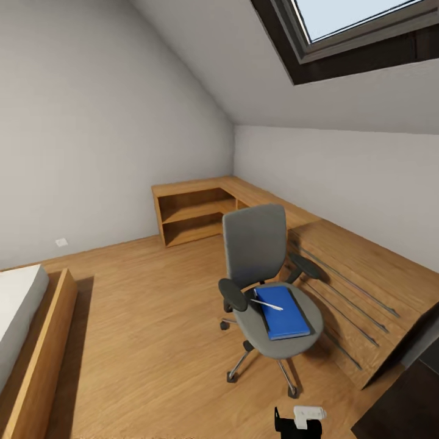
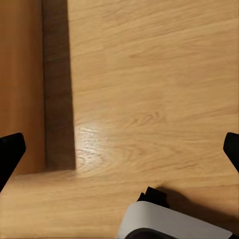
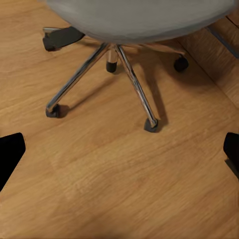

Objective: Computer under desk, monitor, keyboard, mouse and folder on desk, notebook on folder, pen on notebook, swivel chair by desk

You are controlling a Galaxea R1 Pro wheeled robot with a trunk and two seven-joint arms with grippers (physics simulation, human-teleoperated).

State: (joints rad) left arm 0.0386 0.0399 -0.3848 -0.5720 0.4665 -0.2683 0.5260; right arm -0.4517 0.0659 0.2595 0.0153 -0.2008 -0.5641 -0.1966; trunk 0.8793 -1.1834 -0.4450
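Note:
A grey swivel chair [image 1: 262, 286] stands on the wooden floor in the middle of the head view. On its seat lies a blue folder [image 1: 283, 314] with a white pen [image 1: 267, 304] resting across its far corner. A dark flat edge shows under the folder's left side; I cannot tell what it is. The chair's chrome star base [image 3: 124, 64] and castors show in the right wrist view, a short way beyond my right gripper [image 3: 119, 149], which is open and empty. My left gripper [image 2: 119, 149] is open over bare floor.
A bed with a wooden frame [image 1: 42, 341] stands at the left. A low wooden shelf unit [image 1: 195, 210] sits in the far corner, joined to a wooden platform [image 1: 360, 274] along the right wall. A dark surface [image 1: 402, 402] shows at the bottom right.

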